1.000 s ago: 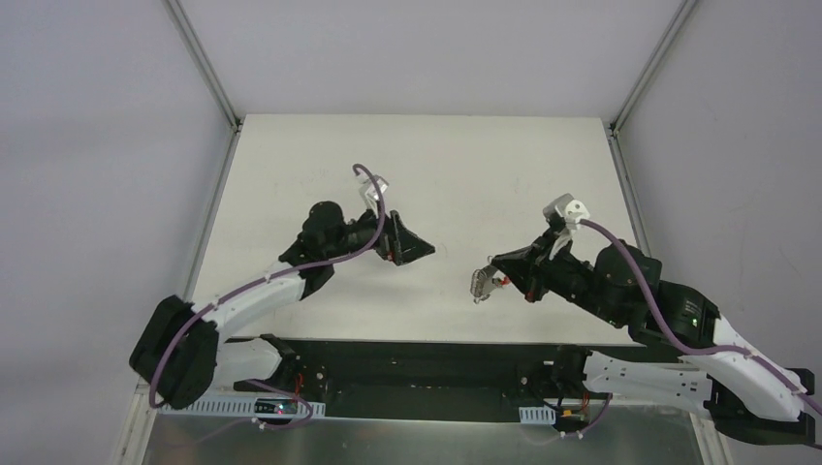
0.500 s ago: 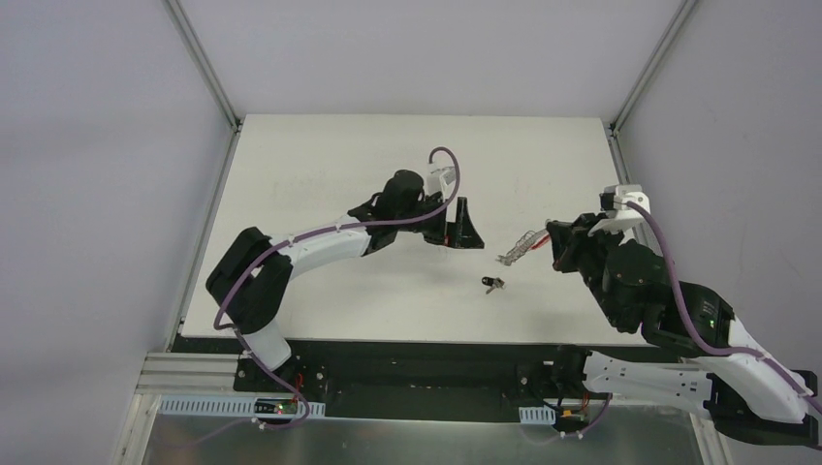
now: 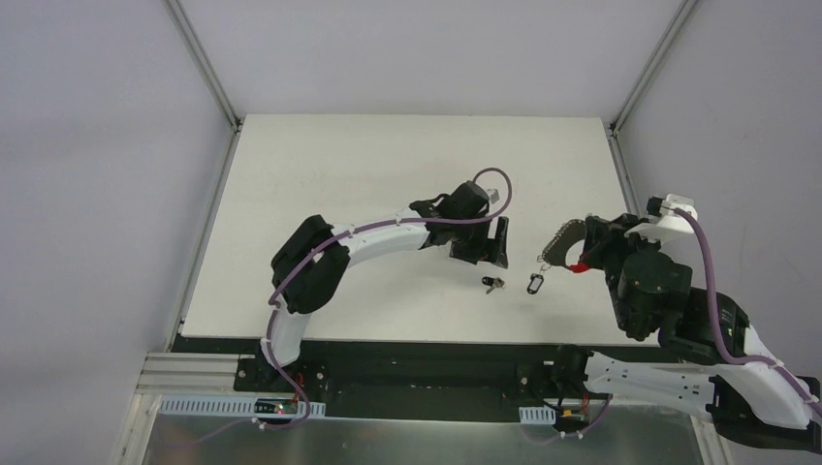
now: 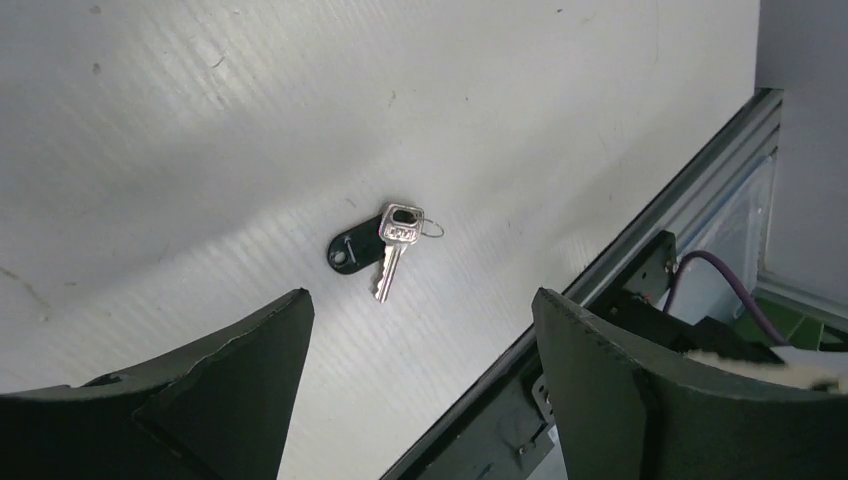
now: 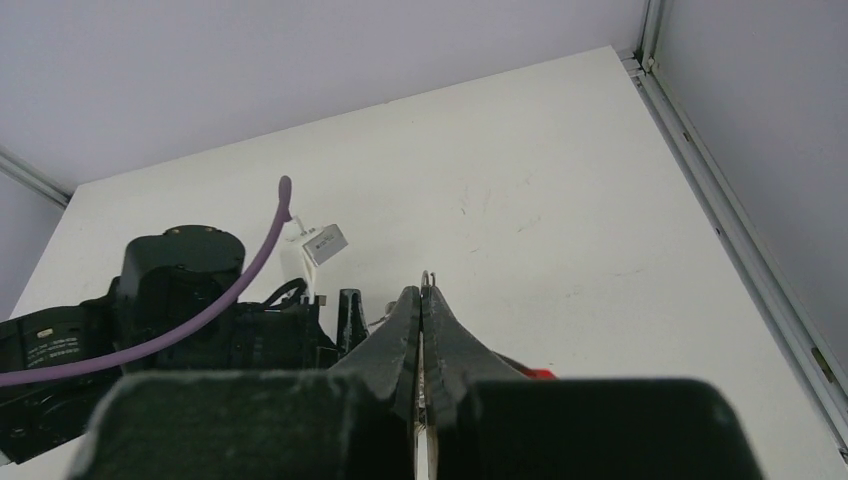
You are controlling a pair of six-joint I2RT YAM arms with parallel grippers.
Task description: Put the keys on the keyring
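Observation:
A tiny silvery key [image 3: 493, 283] with a black fob lies flat on the white table [image 3: 388, 165], near its front edge. In the left wrist view the key [image 4: 385, 245] lies just ahead of my open, empty left gripper [image 4: 415, 300]. In the top view the left gripper [image 3: 488, 254] hovers right behind the key. My right gripper [image 3: 584, 250] is shut on the keyring [image 3: 560, 244], holding its grey-white strap and red tag [image 3: 580, 265] above the table. A small dark piece [image 3: 534, 284] on a thin loop sits below it. In the right wrist view a wire loop [image 5: 426, 278] pokes out of the shut right gripper [image 5: 422, 292].
The table's black front rail [image 3: 426, 351] runs to the right of the key in the left wrist view [image 4: 600, 290]. Metal frame rails [image 3: 628, 194] border the table's right side. The left arm's wrist and purple cable [image 5: 200, 300] fill the right wrist view's left side.
My left arm has swung right and come down close over the key. My right gripper has pulled back to the right with the keyring. The key lies where it was half a second ago.

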